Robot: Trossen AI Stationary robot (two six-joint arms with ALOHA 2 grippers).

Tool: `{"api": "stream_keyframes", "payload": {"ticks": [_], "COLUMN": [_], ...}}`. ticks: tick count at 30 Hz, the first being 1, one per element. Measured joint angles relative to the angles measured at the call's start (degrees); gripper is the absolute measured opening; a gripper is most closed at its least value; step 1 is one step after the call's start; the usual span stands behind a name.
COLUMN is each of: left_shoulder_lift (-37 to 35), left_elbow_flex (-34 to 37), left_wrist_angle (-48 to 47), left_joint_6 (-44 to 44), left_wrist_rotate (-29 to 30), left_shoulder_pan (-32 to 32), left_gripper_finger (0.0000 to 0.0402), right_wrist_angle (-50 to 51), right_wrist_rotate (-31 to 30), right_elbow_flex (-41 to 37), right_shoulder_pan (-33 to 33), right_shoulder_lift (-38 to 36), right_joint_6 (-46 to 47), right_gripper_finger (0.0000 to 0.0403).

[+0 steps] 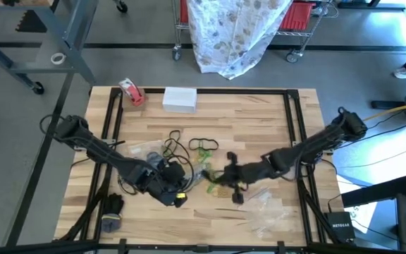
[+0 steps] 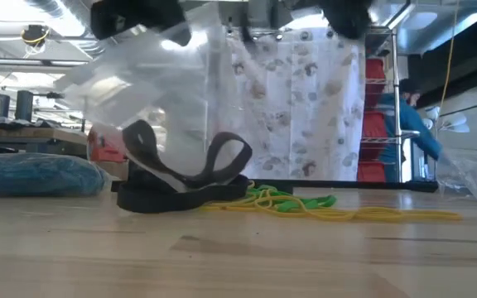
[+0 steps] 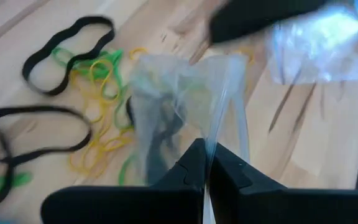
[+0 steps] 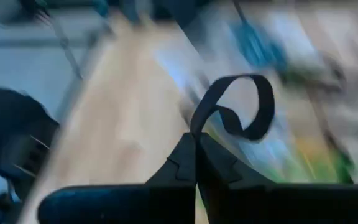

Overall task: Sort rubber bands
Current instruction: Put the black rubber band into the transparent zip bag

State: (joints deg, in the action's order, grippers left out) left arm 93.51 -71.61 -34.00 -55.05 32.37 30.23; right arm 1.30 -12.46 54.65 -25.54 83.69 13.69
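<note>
With the left hand (image 3: pixel 205 163) pinched shut on a clear plastic bag (image 3: pixel 185 93) and the right hand (image 4: pixel 196 158) clamped on a black rubber band (image 4: pixel 241 109) near the worktop (image 1: pixel 259 120) centre, toward six o'clock of it, the floppy loop may slip free or miss the bag's limp mouth, landing among the yellow and green bands (image 3: pixel 101 106).

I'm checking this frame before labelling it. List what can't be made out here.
- High view: the bands under both arms are too small to count, and the right claw covers some.
- Right wrist view: the table behind the black band is motion-blurred.
- Left wrist view: the contents of the pinched bag are hazed by plastic.
- Low view: both claws are cut off by the top edge.
</note>
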Motion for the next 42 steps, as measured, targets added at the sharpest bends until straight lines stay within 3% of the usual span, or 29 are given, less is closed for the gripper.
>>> {"api": "stream_keyframes", "payload": {"ticks": [6,10,16,29,42], "left_shoulder_lift": [1.88,1.95,1.73,0.94,-0.41], "left_elbow_flex": [0.00,0.00,0.00,0.00,-0.04], "left_wrist_angle": [8.26,12.84,18.69,19.88,20.47], "left_joint_6": [3.55,6.36,10.31,10.54,10.05], "left_wrist_rotate": [0.02,0.06,-0.62,-2.07,-2.20], "left_shoulder_pan": [-0.32,-0.56,-0.67,-0.94,-1.52], "left_gripper_finger": [0.0001,0.0001,0.0001,0.0001,0.0001], "right_wrist_angle": [-26.12,-34.40,-35.97,-29.67,-37.00], "right_wrist_rotate": [3.77,9.16,9.64,10.09,8.36], "right_elbow_flex": [0.09,0.49,5.09,8.77,8.77], "right_shoulder_pan": [-2.71,-2.51,-2.54,-0.59,-0.61], "right_shoulder_lift": [6.04,11.06,15.82,17.47,17.45], "right_joint_6": [-12.98,-21.18,-34.46,-39.56,-48.41], "right_gripper_finger": [0.0003,0.0003,0.0003,0.0003,0.0003]}}
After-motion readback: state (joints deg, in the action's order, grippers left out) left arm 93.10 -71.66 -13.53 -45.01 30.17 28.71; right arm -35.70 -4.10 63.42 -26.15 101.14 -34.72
